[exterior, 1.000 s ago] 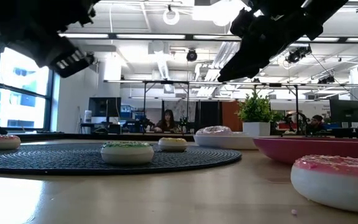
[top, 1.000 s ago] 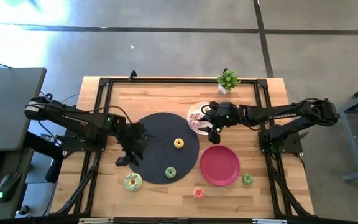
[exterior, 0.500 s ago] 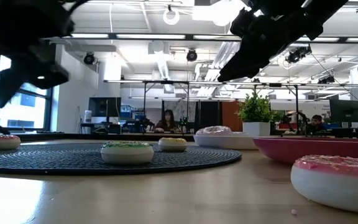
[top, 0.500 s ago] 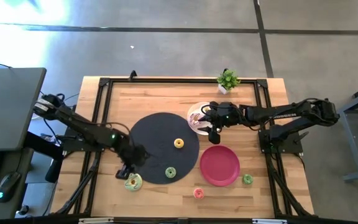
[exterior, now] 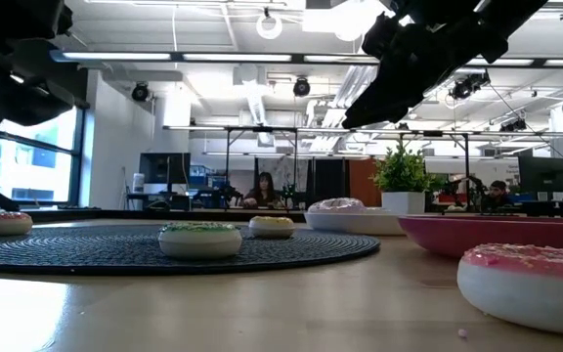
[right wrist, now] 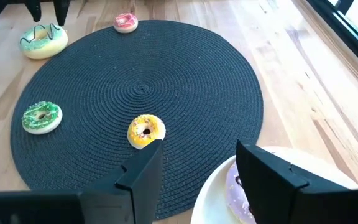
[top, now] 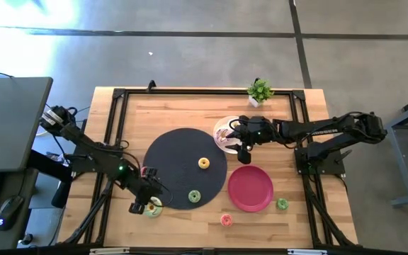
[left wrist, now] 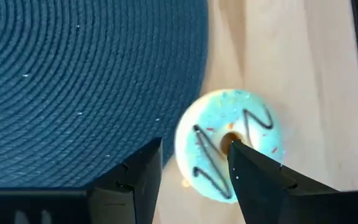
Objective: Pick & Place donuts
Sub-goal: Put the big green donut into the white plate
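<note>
My left gripper [top: 144,205] is open and points down over the pale green donut with a black zigzag [left wrist: 229,146], which lies flat on the wood by the black mat's near-left edge [top: 152,206]. One finger [left wrist: 253,171] is over its hole, the other [left wrist: 135,177] at the ring's mat side. My right gripper [top: 244,150] hangs open and holds nothing over the white plate [top: 220,127], which carries a sprinkled donut [right wrist: 242,186]. On the mat [top: 176,152] lie a yellow donut [top: 204,163], a green one [top: 194,196] and a small pink one [right wrist: 125,22].
A red plate [top: 251,188] sits right of the mat. A pink donut [top: 226,220] and a small green one [top: 282,204] lie near the table's near edge. A potted plant [top: 260,91] stands at the far edge. People sit in the room beyond the table.
My left gripper has travelled from over the mat's left part toward the table's near edge and come down over the pale green donut. The donuts have stayed where they were.
</note>
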Controlling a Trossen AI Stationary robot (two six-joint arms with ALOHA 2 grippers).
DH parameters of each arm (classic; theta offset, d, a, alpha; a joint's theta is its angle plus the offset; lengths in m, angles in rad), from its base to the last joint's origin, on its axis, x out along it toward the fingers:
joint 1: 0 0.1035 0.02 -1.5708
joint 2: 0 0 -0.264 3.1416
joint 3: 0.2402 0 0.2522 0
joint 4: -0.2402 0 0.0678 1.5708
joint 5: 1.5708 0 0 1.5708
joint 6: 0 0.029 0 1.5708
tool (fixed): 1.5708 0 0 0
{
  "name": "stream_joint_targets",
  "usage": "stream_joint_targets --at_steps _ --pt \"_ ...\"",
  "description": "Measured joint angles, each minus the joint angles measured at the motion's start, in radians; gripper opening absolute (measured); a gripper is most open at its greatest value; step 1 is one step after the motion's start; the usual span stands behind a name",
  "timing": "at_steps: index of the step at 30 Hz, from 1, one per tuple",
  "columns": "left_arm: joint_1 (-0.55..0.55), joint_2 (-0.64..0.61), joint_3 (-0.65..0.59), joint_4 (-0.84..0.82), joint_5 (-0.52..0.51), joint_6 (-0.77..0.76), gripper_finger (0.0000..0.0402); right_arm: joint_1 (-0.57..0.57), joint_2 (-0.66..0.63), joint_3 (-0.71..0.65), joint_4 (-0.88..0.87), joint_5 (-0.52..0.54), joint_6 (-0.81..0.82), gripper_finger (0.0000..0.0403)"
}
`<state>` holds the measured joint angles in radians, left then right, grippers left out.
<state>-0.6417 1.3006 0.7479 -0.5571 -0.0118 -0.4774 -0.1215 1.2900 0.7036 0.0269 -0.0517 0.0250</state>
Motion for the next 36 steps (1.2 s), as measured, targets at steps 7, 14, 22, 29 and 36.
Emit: stream_joint_targets --at_steps 7,14,22,29,36 --pt "-0.007 0.058 -0.034 0.109 0.002 -0.028 0.0174 0.0 0.0 0.0 -0.001 0.0 0.0 0.0193" --pt "-0.006 0.122 -0.06 0.107 0.03 -0.074 0.0174 0.0 0.0 0.0 -0.006 0.0 -0.003 0.0193" --pt "-0.007 0.14 -0.06 0.121 0.01 0.023 0.015 0.0 0.0 0.0 -0.006 0.0 -0.003 0.0193" --pt "-0.007 0.14 -0.048 0.127 0.002 0.083 0.0025 0.0 0.0 0.0 -0.005 0.0 -0.003 0.0193" --pt "0.102 0.142 0.117 -0.037 -0.066 0.198 0.0023 0.0 -0.012 0.03 -0.102 -0.031 0.019 0.0193"
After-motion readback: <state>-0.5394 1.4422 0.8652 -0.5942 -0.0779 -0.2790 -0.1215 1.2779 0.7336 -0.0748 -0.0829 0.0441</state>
